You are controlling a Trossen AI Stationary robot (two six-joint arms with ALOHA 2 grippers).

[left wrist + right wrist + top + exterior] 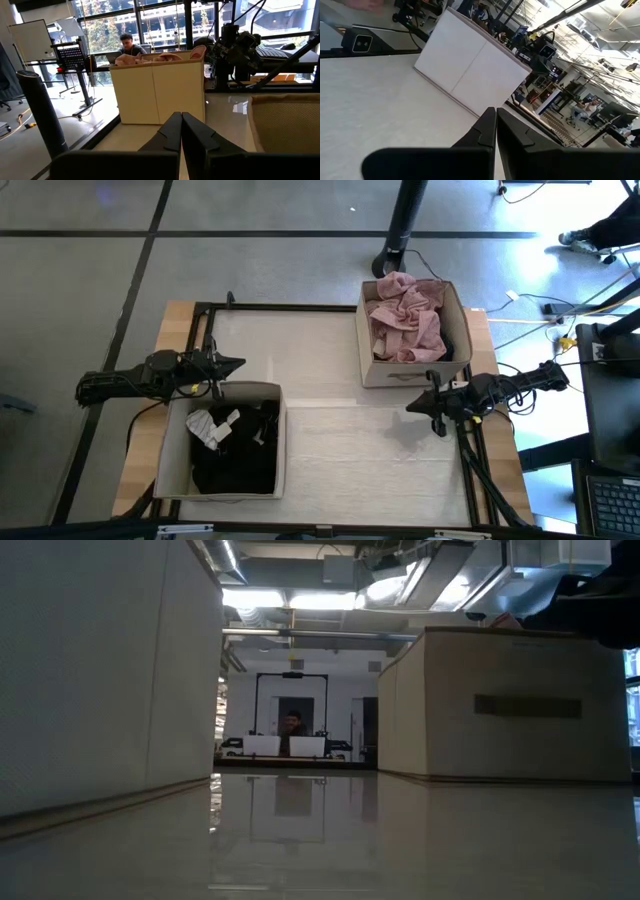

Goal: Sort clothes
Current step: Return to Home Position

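A dusty pink garment lies bunched in the far right beige box; its top shows over the box rim in the left wrist view. A black garment with small white and striped pieces on it lies in the near left beige box. My left gripper is shut and empty, just beyond the left box's far rim. My right gripper is shut and empty, over the table just in front of the right box. The blue plaid shirt and the navy dotted piece do not show.
The bare white tabletop lies between the two boxes. A black frame runs along the table's far edge. A black stand pole rises beyond the table. A person sits in the room behind.
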